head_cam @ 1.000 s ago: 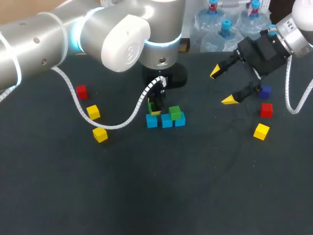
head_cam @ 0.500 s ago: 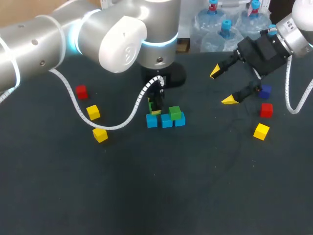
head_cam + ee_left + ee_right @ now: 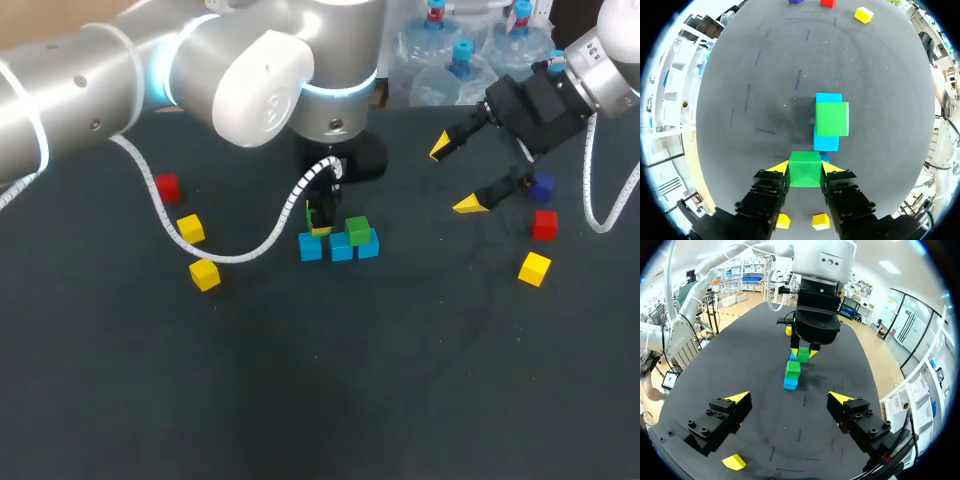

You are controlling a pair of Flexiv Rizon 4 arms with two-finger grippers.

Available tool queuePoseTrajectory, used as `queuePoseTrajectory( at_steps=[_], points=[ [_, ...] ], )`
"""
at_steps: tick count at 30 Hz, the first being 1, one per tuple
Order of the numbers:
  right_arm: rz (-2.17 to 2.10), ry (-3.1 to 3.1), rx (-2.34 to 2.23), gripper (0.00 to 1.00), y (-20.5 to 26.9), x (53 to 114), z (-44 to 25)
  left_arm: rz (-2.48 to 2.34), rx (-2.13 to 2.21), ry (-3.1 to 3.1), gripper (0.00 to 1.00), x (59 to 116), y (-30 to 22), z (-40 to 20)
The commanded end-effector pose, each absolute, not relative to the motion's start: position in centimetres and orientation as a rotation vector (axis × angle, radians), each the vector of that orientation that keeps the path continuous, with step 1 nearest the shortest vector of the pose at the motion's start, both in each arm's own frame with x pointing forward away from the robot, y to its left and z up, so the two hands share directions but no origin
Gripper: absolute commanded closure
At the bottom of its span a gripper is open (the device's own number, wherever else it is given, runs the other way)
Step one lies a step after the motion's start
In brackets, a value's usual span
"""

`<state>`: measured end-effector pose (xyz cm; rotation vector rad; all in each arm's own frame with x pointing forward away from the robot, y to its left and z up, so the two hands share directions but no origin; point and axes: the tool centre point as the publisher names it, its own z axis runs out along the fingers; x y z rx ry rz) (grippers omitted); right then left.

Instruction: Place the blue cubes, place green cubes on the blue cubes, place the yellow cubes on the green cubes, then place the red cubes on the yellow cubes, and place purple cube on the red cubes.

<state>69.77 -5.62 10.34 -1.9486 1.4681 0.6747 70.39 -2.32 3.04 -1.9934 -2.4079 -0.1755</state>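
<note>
Across dark surface [image 3: 400,380], barely shifting over the last second: gripping green cube [image 3: 805,175] in left claw [image 3: 806,168] over blue row's [image 3: 340,248] end, beside placed green [image 3: 357,231]. Keeping right claw [image 3: 454,176] wide, idling. Release pending.

Head cam: high, behind, part of table [image 3: 400,380] seen. L wrist: pointed down, close over blue cubes [image 3: 826,144]. R wrist: farther off; same cubes shared by 3 views.

No legible text (in any view)
</note>
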Motion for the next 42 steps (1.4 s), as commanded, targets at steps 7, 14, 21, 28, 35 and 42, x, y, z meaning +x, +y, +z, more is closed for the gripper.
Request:
queuePoseTrajectory(
  at_steps=[7,14,21,28,35,42],
  points=[
    [0.674,1.467,-1.948,0.0,-5.6,69.8,10.3,-0.18,-1.966,-2.408,1.0,70.1,-2.6,2.4],
    [0.674,1.467,-1.948,0.0,-5.6,69.8,10.3,-0.182,-1.964,-2.415,1.0,70.0,-2.5,2.5],
    [0.674,1.467,-1.948,0.0,-5.6,69.8,10.3,-0.179,-1.969,-2.422,1.0,69.6,-2.7,2.6],
    [0.674,1.467,-1.948,0.0,-5.6,69.8,10.3,-0.18,-1.977,-2.428,1.0,69.2,-2.9,3.1],
    [0.674,1.467,-1.948,0.0,-5.6,69.8,10.3,-0.165,-1.969,-2.438,1.0,68.9,-2.9,2.9],
    [0.674,1.467,-1.948,0.0,-5.6,69.8,10.3,-0.166,-1.966,-2.433,1.0,69.1,-3.0,2.8]
  ],
)
